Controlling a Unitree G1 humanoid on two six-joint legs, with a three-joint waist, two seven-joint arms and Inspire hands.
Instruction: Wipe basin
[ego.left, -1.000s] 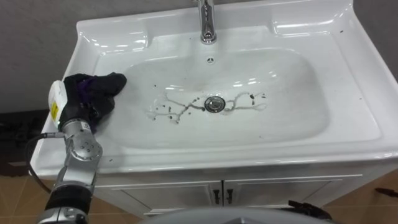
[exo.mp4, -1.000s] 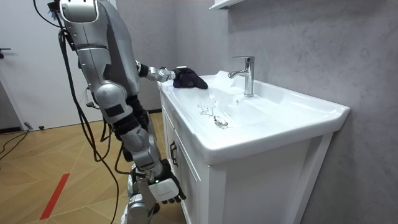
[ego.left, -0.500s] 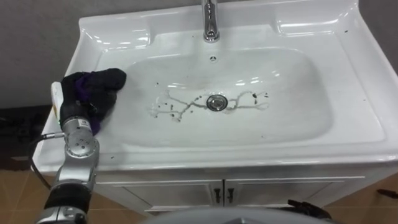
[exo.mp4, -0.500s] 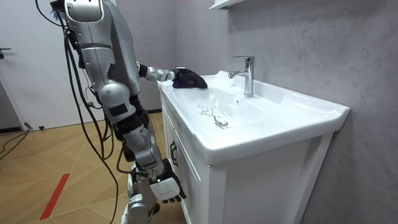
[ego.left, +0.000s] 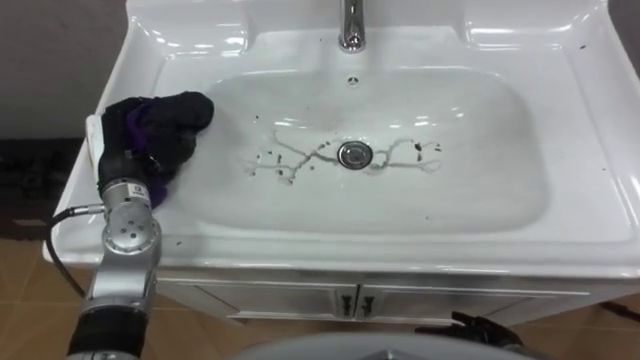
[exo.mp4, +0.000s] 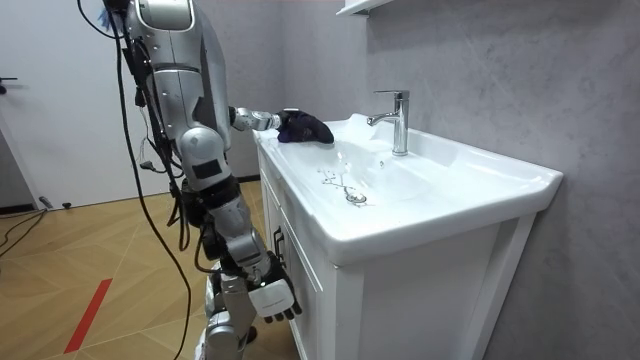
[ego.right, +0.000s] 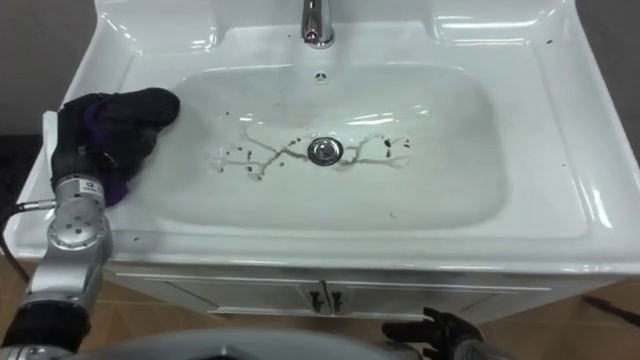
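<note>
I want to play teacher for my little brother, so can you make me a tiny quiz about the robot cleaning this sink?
1. Fill the gap: the dark cloth sits on the basin rim, at the robot's ___ hand.
2. True or false: the cloth lies over the drain.
3. Where are the dark dirt streaks? A: on the cloth. B: in the basin, on both sides of the drain. C: on the hand.

Key: 1 left; 2 false, the cloth is off to the left on the rim; 3 B.
</note>
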